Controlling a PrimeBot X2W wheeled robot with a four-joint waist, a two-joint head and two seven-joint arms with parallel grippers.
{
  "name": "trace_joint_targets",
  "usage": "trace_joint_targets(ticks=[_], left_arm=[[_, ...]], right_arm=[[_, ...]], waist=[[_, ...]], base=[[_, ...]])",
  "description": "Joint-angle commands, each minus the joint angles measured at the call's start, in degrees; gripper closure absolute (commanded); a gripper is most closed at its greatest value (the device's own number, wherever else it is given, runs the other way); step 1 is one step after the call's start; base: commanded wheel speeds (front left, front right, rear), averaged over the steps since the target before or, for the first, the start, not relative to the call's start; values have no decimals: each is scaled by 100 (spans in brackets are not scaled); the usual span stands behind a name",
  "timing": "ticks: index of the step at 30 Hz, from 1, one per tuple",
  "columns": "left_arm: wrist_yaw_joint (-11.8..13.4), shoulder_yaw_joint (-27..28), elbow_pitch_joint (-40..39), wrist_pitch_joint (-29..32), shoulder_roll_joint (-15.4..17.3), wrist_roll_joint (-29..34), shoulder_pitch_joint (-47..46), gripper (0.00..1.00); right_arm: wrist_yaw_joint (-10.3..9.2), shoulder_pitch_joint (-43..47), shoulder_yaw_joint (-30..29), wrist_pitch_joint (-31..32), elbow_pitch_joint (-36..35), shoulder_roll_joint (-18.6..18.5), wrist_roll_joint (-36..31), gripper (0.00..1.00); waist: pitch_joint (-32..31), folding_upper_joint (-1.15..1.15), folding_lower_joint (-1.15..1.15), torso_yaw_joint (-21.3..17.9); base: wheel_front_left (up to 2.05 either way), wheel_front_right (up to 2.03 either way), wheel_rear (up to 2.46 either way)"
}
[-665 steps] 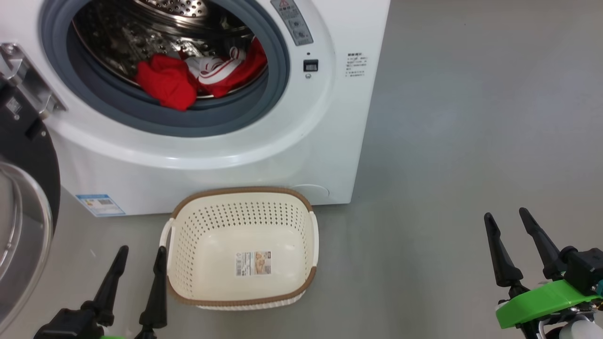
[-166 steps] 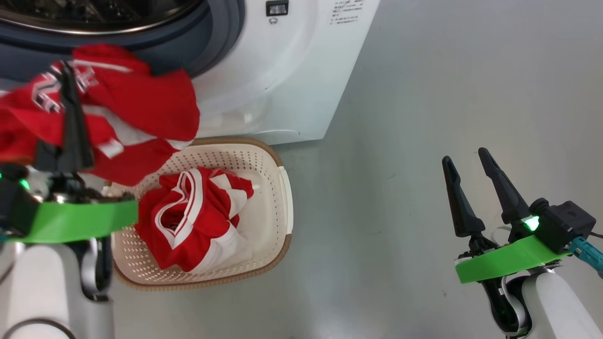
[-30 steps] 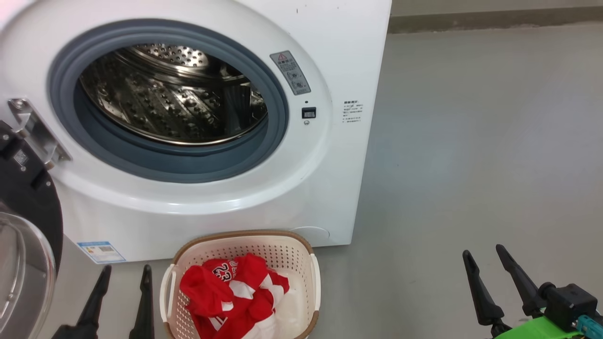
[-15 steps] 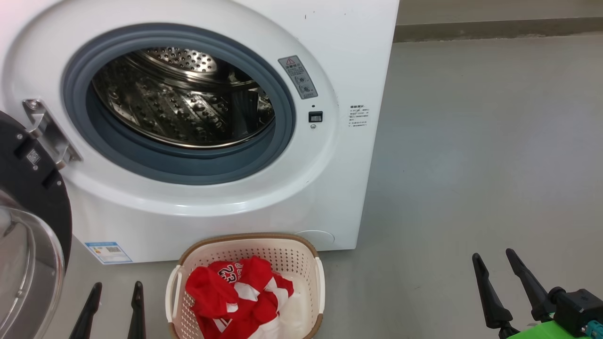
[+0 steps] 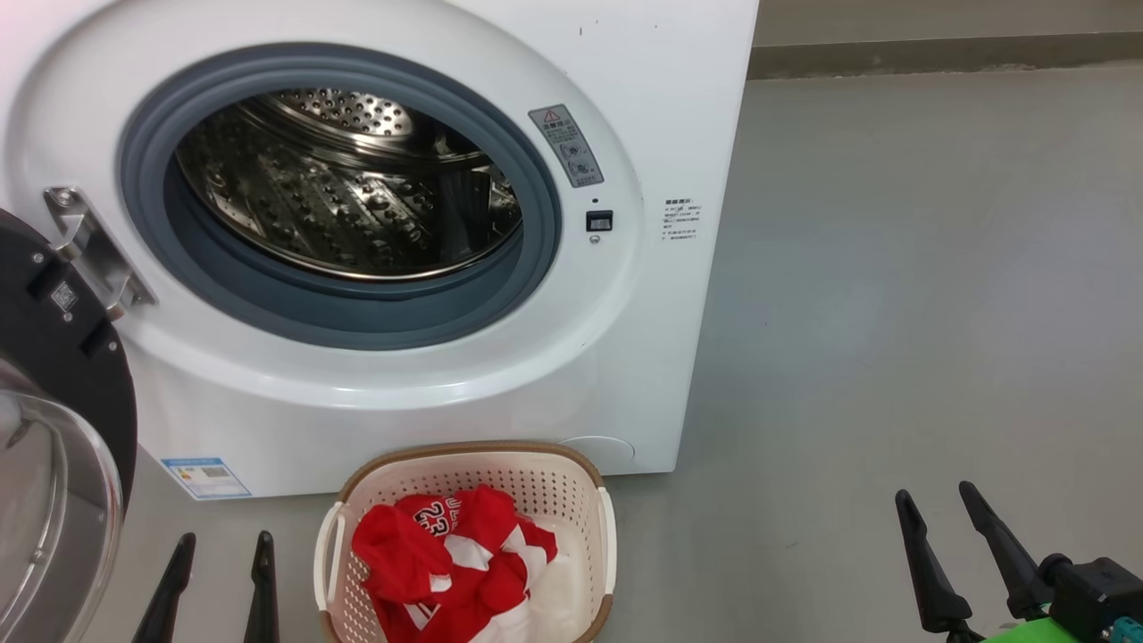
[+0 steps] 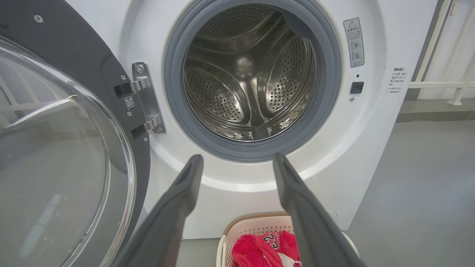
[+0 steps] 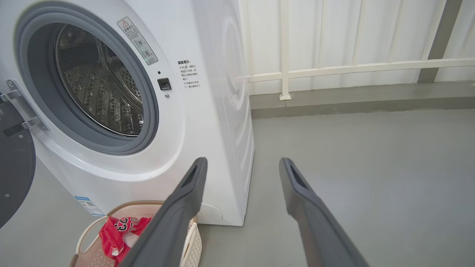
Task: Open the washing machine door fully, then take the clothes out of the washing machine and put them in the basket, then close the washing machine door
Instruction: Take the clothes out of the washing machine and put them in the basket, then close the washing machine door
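Head view shows the clothes (image 5: 451, 558) in the basket (image 5: 464, 451), the washing machine (image 5: 429, 420) looks empty, only the door (image 5: 62, 348) is left to shut, and the left claw (image 5: 223, 540) and right claw (image 5: 936, 493) are spread apart, holding nothing.

Grey floor (image 5: 893, 313); white railing (image 7: 352, 68) behind

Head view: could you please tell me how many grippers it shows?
2. The left gripper is at the bottom left, beside the basket; the right gripper is at the bottom right, over the floor. Both have open jaws.
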Motion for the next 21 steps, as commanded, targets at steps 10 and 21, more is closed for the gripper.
trace_joint_targets(ticks=[10, 21], left_arm=[[58, 131, -177, -31, 25, 12, -80, 0], [101, 109, -157, -31, 25, 92, -91, 0]], right_arm=[[35, -78, 55, -36, -133, -76, 17, 0], [35, -81, 53, -36, -127, -59, 10, 0]], waist=[[-5, 0, 0, 13], [-12, 0, 0, 14]], base=[[0, 0, 0], [-36, 36, 0]])
